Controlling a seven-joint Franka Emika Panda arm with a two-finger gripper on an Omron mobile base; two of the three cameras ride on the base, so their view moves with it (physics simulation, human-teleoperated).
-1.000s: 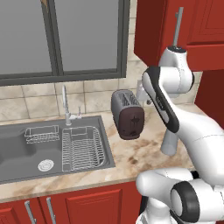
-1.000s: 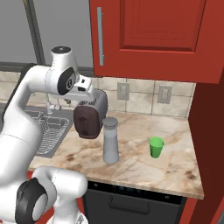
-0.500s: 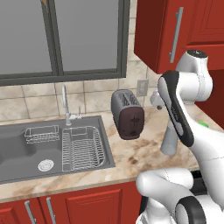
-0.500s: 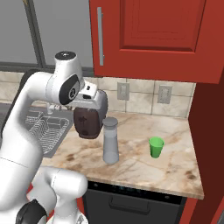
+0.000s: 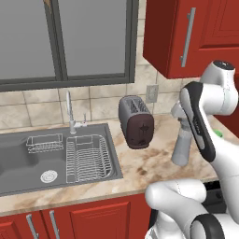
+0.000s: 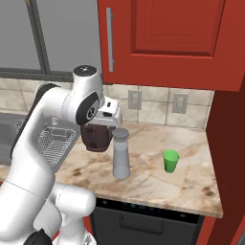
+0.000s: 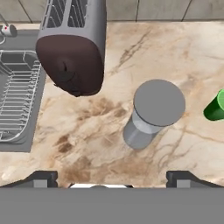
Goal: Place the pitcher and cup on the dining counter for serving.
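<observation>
Hovering above the counter [image 7: 183, 48], the gripper [image 7: 111, 179] looked straight down in the hand view; its two dark fingertips [image 7: 41, 178] stood wide apart at the bottom edge, with nothing between them; the jaws were spread and empty. The pitcher [image 7: 151, 113] stood upright just ahead of the gripper and slightly to the right of its centre line, flat round top facing the camera, clear of both tips. The cup [image 7: 215, 107] sat further right of the gripper, well apart from the pitcher, cut off by the frame edge. The toaster [image 7: 74, 48] lay ahead and to the left of the gripper, near the pitcher but not touching it; the dish rack [image 7: 15, 100] in the sink was far left of the gripper.

In the right base view the pitcher [image 6: 120, 154] stood on the counter [image 6: 186, 186] directly below the hand, the cup [image 6: 170, 161] beyond it to the right, the toaster [image 6: 95, 136] partly hidden behind the arm. In the left base view the pitcher [image 5: 182, 144] was partly covered by the forearm; the toaster [image 5: 136, 122] sat beside it toward the sink [image 5: 18, 158]; only a green sliver of the cup [image 5: 217, 133] showed past the arm.
</observation>
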